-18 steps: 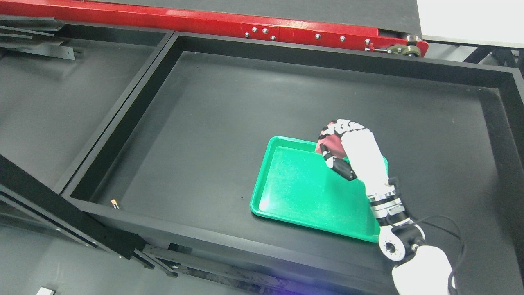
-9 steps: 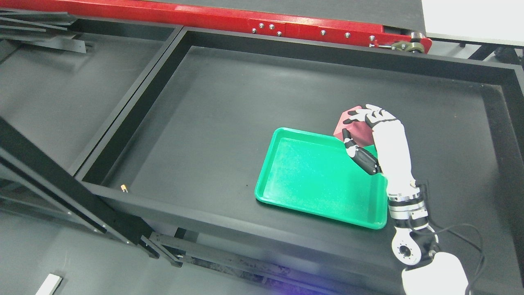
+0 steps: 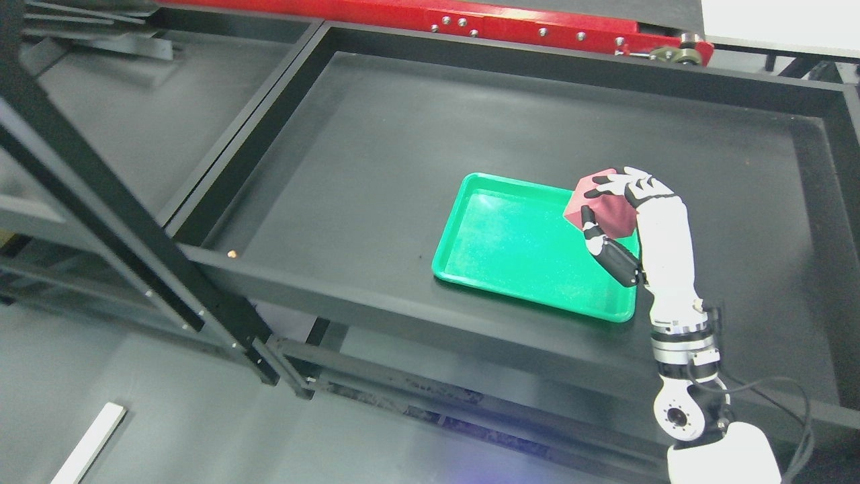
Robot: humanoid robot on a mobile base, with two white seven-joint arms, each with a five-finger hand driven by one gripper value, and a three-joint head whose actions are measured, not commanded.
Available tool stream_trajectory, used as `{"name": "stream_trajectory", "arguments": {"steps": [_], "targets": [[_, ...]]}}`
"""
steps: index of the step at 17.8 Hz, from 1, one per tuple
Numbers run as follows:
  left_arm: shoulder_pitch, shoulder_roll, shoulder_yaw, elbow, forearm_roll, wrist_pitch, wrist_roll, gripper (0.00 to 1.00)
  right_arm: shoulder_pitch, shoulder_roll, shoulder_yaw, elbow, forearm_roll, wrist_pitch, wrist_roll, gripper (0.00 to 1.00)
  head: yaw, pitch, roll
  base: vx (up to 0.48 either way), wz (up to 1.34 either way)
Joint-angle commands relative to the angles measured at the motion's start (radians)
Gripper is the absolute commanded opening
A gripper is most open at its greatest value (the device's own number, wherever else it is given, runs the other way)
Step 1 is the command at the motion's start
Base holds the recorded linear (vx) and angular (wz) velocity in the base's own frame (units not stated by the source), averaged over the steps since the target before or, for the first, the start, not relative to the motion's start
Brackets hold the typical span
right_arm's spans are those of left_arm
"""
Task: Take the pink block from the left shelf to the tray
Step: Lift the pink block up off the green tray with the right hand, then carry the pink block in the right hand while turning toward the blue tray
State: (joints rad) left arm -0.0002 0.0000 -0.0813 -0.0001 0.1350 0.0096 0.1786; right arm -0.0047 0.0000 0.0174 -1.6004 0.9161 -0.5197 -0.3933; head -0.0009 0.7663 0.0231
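A green tray (image 3: 510,249) lies on the black shelf surface, right of the middle. My right hand (image 3: 608,208) comes up from the lower right and is shut on the pink block (image 3: 601,205), a dark pink cube. It holds the block tilted over the tray's far right corner; I cannot tell whether the block touches the tray. White fingers curl over the block's top and the thumb presses its lower side. My left arm does not show.
The shelf is a wide black bin with raised walls (image 3: 376,289). A second black bin (image 3: 134,114) lies to the left. A black frame post (image 3: 121,202) crosses the left foreground. A red beam (image 3: 524,23) runs along the back. A tiny brass piece (image 3: 232,254) sits at the front left corner.
The whole picture has shifted, so the camera has moved. Against the tray, my right hand has stayed over its far right corner with the block, whose face now shows more.
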Motion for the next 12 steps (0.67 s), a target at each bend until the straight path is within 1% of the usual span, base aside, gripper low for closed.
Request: {"name": "stream_trajectory", "arguments": {"steps": [1,6,12], "targets": [[-0.029,0.017,0.0,-0.017,0.0,0.0,0.001,1.0,0.012,-0.018,0.001,-0.032,-0.017,0.0,0.004,0.04,0.0,0.0,0.0,-0.182,0.22],[-0.029,0.017,0.0,-0.017,0.0,0.0,0.001,1.0,0.012,-0.018,0.003,-0.032,-0.017,-0.002,0.004,0.04,0.0,0.0,0.0,-0.217,0.5],[-0.029,0.017,0.0,-0.017,0.0,0.0,0.001,1.0,0.012,-0.018,0.004,-0.032,-0.017,-0.002,0.004,0.04,0.0,0.0,0.0,-0.209,0.74]]}}
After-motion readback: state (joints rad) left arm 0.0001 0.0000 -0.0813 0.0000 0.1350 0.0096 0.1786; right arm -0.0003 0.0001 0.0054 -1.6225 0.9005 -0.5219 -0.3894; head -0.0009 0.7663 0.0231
